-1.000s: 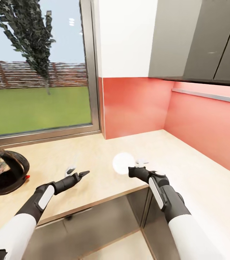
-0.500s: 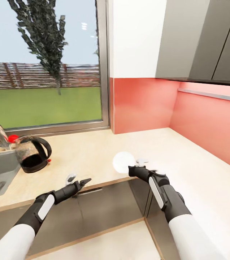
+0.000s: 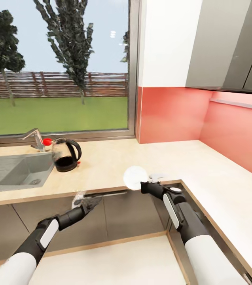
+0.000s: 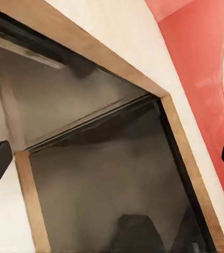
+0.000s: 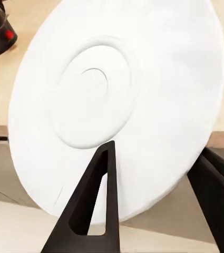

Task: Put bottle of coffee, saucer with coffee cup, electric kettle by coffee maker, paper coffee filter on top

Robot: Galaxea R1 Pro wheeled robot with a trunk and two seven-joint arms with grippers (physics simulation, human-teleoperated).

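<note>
1. L-shaped light wood countertop (image 3: 114, 166), running beneath a wide window (image 3: 58, 67) and turning along a coral-red backsplash (image 3: 169, 114); grey upper cabinets (image 3: 228, 43) above the turn.
2. Grey sink (image 3: 7, 172) sunk into the countertop's far left stretch, metal faucet (image 3: 33, 136) at its back edge.
3. Grey lower cabinet fronts (image 3: 114, 213) under the countertop's front edge, also seen close in the left wrist view (image 4: 106, 174).
4. Electric kettle (image 3: 65, 154), dark-bodied with a black loop handle and a red spot, upright on the countertop just beside the sink's right rim.
5. Saucer (image 3: 135, 177), white and round, tilted nearly on edge, held in the air just in front of the countertop's inner corner; its ringed face large in the right wrist view (image 5: 117, 105).
6. Right gripper (image 3: 144, 186) closed onto the saucer's rim, one dark finger (image 5: 93, 205) across its face, the other behind its edge.
7. Left gripper (image 3: 89, 202) held below the countertop's front edge, before the cabinet fronts, carrying nothing; how far parted, impossible to tell.
</note>
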